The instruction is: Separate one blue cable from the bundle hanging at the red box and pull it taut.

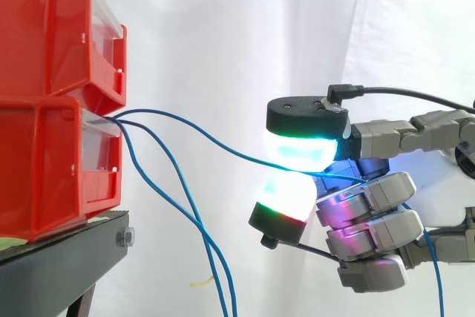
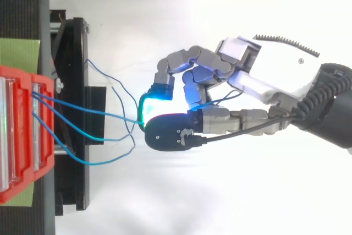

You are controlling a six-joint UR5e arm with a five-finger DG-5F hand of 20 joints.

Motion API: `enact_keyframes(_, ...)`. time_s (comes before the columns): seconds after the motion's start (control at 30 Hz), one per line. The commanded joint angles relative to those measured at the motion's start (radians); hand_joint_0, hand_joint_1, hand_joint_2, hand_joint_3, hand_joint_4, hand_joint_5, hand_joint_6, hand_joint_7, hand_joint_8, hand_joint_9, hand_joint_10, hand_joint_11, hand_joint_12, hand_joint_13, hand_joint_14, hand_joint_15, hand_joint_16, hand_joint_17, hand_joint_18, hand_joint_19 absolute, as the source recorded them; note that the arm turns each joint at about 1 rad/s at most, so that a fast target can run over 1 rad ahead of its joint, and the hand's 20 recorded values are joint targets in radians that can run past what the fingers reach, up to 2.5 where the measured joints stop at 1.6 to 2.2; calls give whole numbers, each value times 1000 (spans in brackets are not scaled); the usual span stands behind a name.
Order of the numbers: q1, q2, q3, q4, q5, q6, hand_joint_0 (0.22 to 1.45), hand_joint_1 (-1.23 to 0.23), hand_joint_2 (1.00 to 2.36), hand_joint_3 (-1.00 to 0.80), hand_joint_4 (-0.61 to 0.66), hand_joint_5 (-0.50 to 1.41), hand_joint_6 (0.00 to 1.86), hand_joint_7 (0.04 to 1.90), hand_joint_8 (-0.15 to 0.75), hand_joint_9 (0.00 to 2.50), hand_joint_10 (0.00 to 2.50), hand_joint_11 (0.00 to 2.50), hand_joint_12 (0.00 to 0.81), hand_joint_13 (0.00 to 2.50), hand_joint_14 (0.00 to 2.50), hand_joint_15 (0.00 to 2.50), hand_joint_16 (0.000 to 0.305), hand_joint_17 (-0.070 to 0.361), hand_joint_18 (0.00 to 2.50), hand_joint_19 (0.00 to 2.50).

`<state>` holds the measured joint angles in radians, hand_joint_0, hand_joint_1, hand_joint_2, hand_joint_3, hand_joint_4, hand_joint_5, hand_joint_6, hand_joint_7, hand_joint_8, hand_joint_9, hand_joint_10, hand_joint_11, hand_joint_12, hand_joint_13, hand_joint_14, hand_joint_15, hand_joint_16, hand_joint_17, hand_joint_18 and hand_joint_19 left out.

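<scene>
At the left, two red bins (image 1: 44, 109) stand one on the other upon the black stand (image 1: 67, 254). Thin blue cables come out from the front of the lower bin. The other cables (image 1: 211, 257) fall away downward, close together, in front of the white curtain (image 1: 223, 35). One blue cable (image 1: 223, 145) leaves them and runs to the right in a soft curve, not fully straight. It passes between two glowing pads (image 1: 304, 146), one above with cyan and green light, one below with white and red. The hand (image 2: 275, 81) pinches this cable there, with the pads pressed together on it. The remaining fingers are curled below. Behind the hand, the cable hangs down again.
</scene>
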<state>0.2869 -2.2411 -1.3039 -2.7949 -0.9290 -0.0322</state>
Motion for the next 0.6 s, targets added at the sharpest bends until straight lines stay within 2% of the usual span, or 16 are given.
enact_keyframes(0.0, 0, 0, 0, 0, -1, 0, 793, -667, 1364, 203, 241, -234, 966, 1083, 330, 676, 1706, 1119, 333, 582, 2500, 1058, 25, 57, 920, 2061)
enact_keyframes(0.57, 0, 0, 0, 0, 1, 0, 793, -664, 1372, 202, 244, -231, 966, 1090, 329, 689, 1699, 1133, 339, 597, 2500, 1065, 26, 59, 927, 2022)
